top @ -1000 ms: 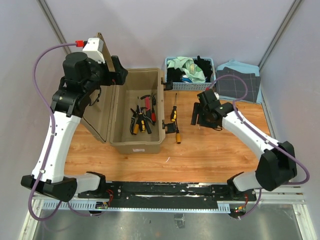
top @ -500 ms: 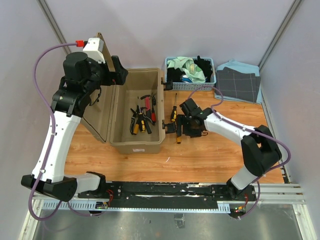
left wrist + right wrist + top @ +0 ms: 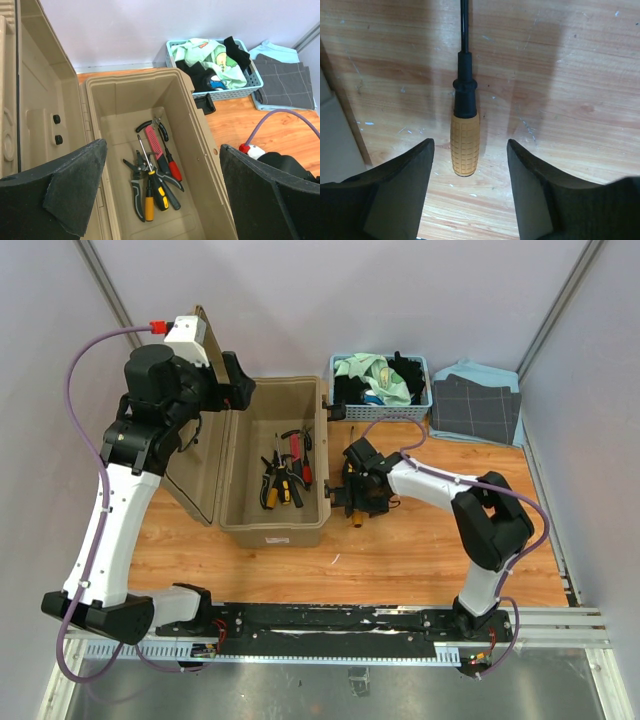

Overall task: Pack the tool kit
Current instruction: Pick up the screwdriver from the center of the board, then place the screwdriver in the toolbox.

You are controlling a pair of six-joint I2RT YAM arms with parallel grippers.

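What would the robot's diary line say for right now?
left gripper: open, beside open toolbox | right gripper: open, straddling screwdriver on table | grip: none yet

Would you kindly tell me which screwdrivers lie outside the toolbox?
The yellow-handled screwdriver on the table, just right of the toolbox, between the right gripper's open fingers; another, yellow and black, lies on the table too.

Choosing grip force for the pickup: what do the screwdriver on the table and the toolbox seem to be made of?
Screwdriver: yellow handle with a moulded grid, matte, probably rubbery plastic; black collar; dark thin shaft, likely metal. Toolbox: tan moulded plastic, dull sheen, stepped rim.
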